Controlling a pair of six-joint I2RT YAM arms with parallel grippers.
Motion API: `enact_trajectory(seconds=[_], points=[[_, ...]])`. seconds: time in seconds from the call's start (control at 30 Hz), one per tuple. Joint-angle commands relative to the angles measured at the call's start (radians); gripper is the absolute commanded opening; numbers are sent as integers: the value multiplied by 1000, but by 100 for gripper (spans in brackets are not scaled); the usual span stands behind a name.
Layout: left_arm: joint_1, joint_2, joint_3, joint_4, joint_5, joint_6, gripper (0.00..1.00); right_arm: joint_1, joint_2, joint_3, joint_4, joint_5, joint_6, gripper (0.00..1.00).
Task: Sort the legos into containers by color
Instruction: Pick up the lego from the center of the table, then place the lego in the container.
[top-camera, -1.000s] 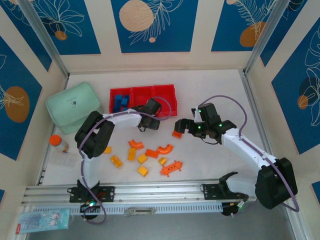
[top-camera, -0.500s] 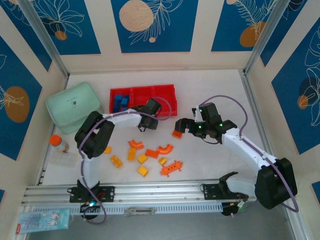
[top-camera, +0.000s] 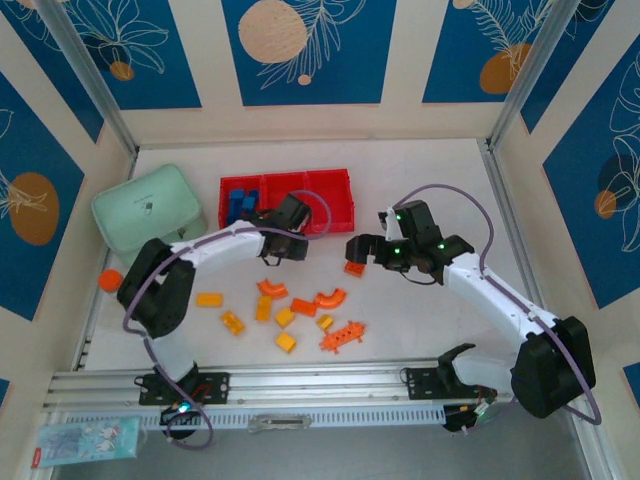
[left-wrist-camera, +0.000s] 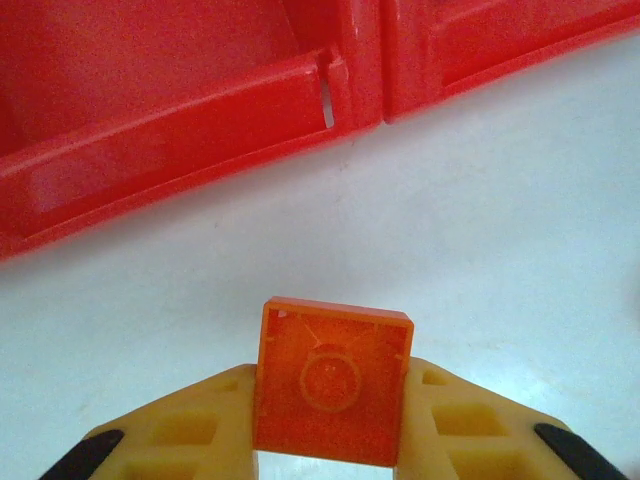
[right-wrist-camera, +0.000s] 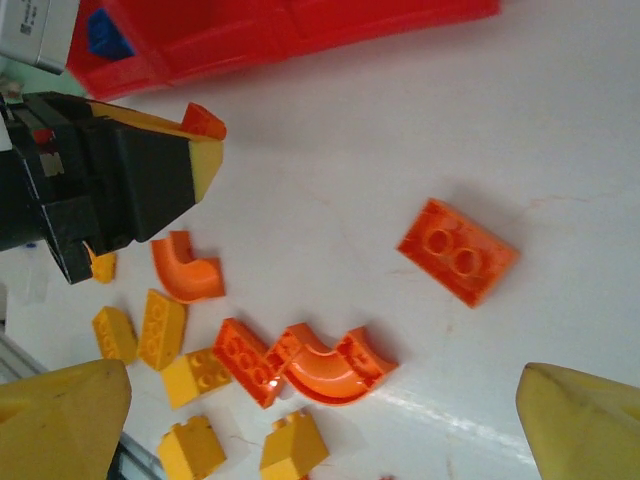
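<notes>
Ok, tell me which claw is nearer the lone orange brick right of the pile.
Right. The right claw hovers open right by the lone brick. The left claw is well to its left beside the tray, shut on a second brick.

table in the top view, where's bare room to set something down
Bare: the strip behind the red tray, and the far right corner beyond the right arm. Crowded: the loose legos between both arm bases.

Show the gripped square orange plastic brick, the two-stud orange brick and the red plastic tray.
Square orange plastic brick (left-wrist-camera: 332, 385): left wrist view, centre.
Two-stud orange brick (right-wrist-camera: 458, 250): right wrist view, right of centre.
Red plastic tray (top-camera: 338, 188): top view, right compartment.
</notes>
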Motion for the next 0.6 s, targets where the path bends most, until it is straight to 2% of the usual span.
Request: enact_trajectory(seconds=[0.0,0.17,0.37,0.5,0.53,0.57], points=[[15,-65,23,-74,3,-38,29,37,23,57,-19,-6,-30,99],[74,-5,191,-178,-36,-62,27,58,64,106,-17,3,-22,99],[142,186,425,-265,-115,-57,28,51,62,115,-7,5,-18,99],[160,283,522,-275,-130,-62,29,39,59,115,-11,-5,-16,99],[164,303,545,-274,-133,-61,30,34,59,113,-9,-11,-15,99],[166,322,569,-278,-136,-57,36,29,61,114,-8,-20,-13,99]])
